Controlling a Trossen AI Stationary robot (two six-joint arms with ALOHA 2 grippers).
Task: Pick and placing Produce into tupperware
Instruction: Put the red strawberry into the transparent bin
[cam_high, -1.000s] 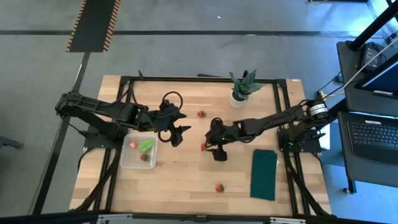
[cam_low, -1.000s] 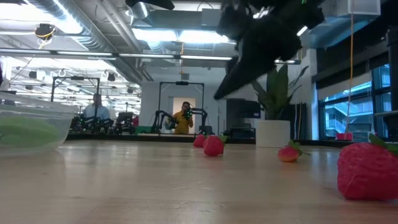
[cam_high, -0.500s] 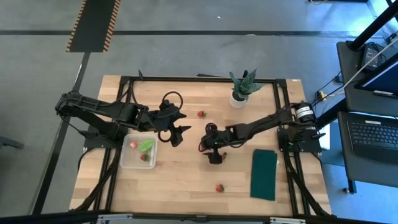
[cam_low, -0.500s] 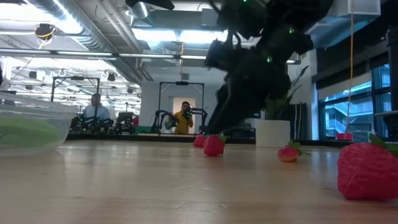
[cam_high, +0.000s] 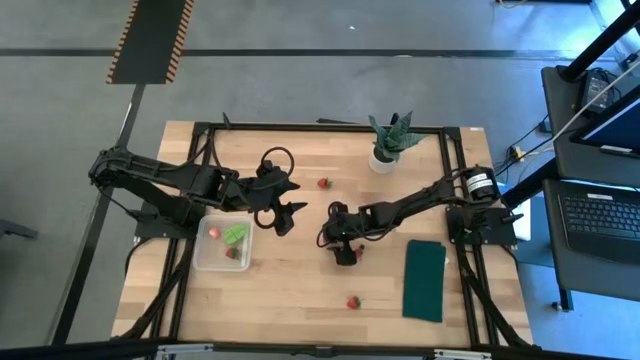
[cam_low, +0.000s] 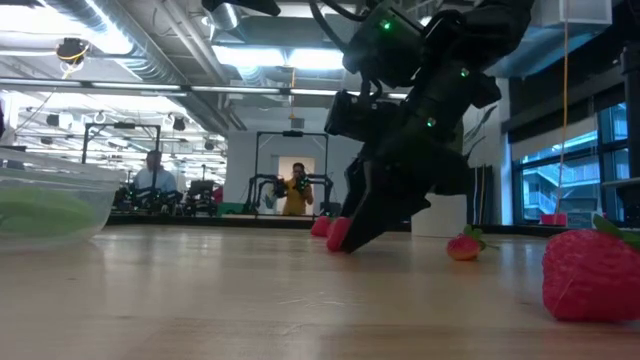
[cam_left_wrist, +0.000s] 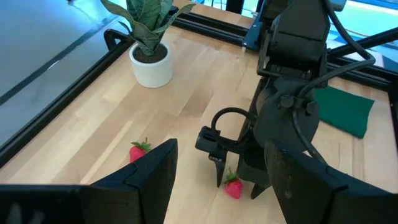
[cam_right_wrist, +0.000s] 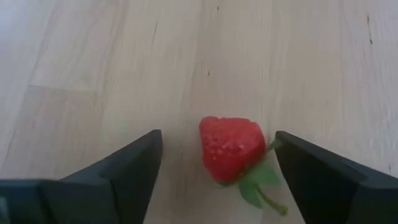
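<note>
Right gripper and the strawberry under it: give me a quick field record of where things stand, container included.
right gripper: open, down at the table, fingers either side of a strawberry
strawberry: on the wood, not lifted
left gripper: open, empty, beside the tupperware
tupperware: holds a green leafy piece and red pieces
loose strawberries: others remain on the table

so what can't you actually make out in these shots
- High view: the right gripper covers the strawberry it has come down over; contact between its open fingers and the berry cannot be told.
- High view: the pieces in the tupperware are too small to identify surely.
- Low view: the tupperware is cut off by the picture's edge.
- Low view: the left gripper is out of frame; it waits beside the tupperware.
</note>
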